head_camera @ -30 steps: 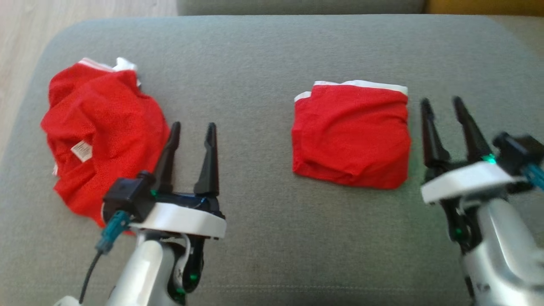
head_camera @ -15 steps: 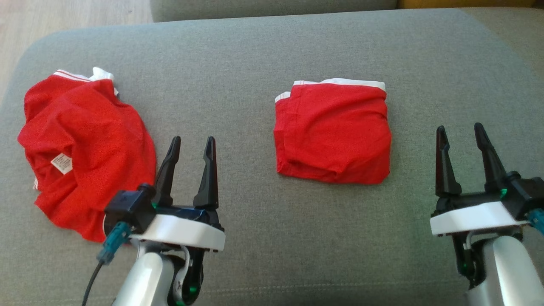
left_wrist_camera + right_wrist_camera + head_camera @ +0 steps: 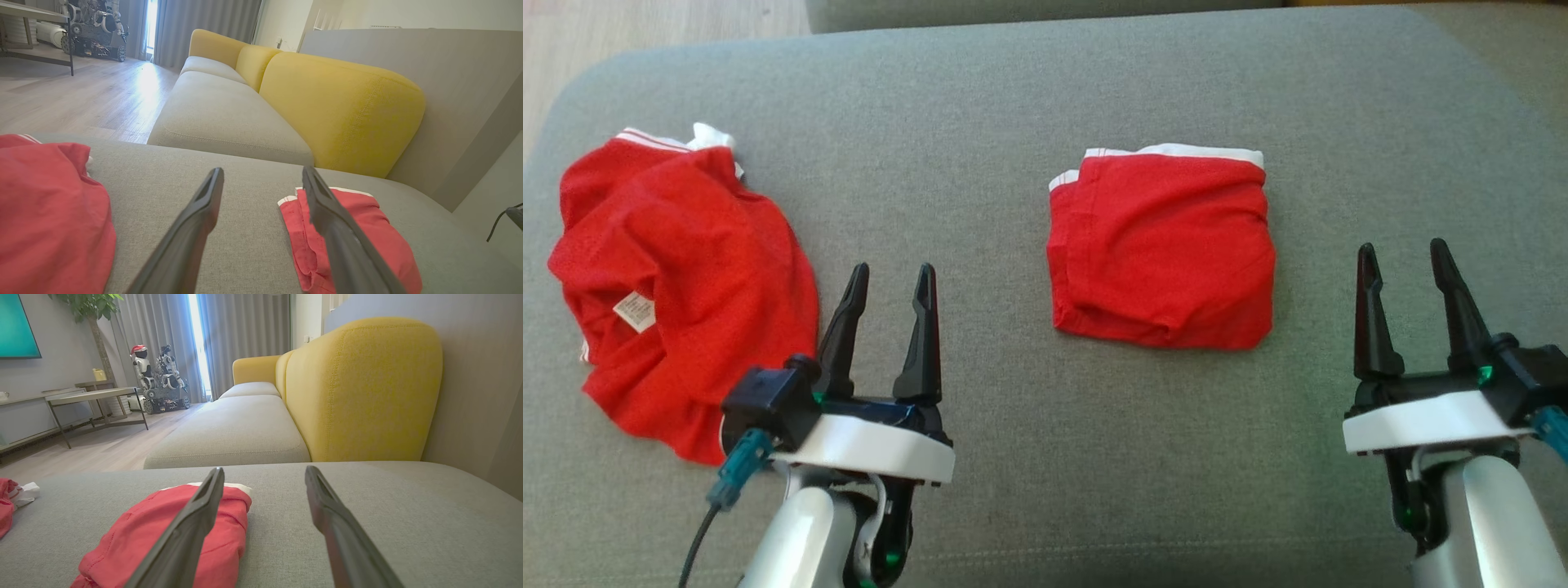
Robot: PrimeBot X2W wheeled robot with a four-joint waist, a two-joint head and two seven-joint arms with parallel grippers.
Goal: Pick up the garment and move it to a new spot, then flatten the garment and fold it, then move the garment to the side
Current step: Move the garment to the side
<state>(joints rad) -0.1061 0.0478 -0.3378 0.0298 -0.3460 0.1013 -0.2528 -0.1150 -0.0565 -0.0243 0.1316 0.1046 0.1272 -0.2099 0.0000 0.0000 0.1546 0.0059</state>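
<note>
Head view: left arm and right arm low over cushion, fingers forward, jaws apart, empty.

Red clothing on a grey cushion: one piece folded, one in a heap.
The folded red garment lies flat as a neat, roughly square packet right of the cushion's middle, with a white band along its far edge and soft creases near its front edge. The crumpled red garment lies well apart from it at the cushion's left end, bunched and rumpled, with a small white label facing up and white trim at its far edge.
</note>
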